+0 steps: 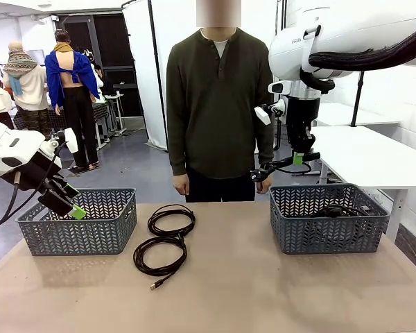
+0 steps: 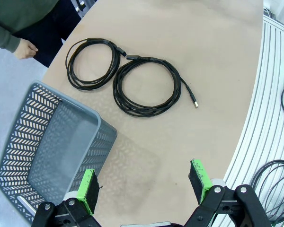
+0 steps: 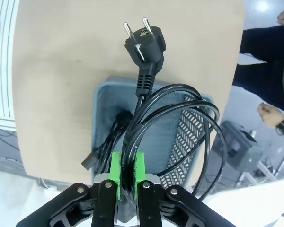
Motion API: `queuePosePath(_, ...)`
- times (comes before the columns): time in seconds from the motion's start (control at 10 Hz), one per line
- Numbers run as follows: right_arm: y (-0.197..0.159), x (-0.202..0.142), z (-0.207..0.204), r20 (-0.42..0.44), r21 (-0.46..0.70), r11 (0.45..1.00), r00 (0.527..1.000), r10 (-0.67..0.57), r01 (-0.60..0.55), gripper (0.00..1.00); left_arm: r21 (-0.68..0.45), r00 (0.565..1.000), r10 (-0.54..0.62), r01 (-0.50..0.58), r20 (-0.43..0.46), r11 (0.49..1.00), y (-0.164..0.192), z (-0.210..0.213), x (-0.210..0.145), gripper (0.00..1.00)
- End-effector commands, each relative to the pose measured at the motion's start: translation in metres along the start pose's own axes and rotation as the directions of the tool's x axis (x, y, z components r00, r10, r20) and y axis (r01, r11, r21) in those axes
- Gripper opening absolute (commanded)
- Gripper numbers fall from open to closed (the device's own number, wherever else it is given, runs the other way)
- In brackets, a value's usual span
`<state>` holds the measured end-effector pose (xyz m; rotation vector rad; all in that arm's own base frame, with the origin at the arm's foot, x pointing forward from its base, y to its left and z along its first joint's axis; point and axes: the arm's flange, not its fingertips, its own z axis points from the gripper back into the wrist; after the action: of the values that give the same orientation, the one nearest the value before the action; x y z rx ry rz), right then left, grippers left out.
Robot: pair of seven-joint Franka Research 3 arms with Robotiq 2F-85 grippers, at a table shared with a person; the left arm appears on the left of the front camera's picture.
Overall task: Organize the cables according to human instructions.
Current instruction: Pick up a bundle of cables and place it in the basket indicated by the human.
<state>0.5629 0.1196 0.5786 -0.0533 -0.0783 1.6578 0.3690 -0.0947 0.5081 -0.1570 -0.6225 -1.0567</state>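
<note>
Two coiled black cables lie on the table's middle, one farther (image 1: 171,220) (image 2: 92,64) and one nearer (image 1: 159,253) (image 2: 146,87), touching at their edges. My left gripper (image 1: 73,205) (image 2: 143,184) hangs open and empty over the near rim of the left basket (image 1: 80,222) (image 2: 47,151). My right gripper (image 1: 299,158) (image 3: 127,170) is shut on a looped power cable (image 1: 277,168) (image 3: 170,118), whose two-pin plug (image 3: 144,40) sticks out sideways past the right basket's left rim. Another cable (image 1: 336,208) (image 3: 109,142) lies inside that basket. The human (image 1: 218,104) stands at the far edge, arms down.
The person's hands (image 1: 182,184) (image 2: 26,47) (image 3: 270,113) hang by the table's far edge. A white side table (image 1: 374,156) stands behind the right basket. Bare tabletop stretches along the front, between and before the baskets.
</note>
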Motion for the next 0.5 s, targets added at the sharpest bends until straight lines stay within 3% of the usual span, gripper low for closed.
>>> queuePosePath(0.0,0.004,-0.013,0.001,0.001,0.002,1.0,1.0,-0.016,0.016,0.0,-0.015,1.0,-0.003,0.003,0.014,1.0,0.002,0.0,-0.002,1.0)
queuePosePath(0.4,0.018,-0.062,0.0,0.007,0.01,0.999,0.999,-0.049,0.049,0.0,-0.015,1.0,-0.003,0.003,0.014,1.0,0.002,0.0,-0.002,1.0)
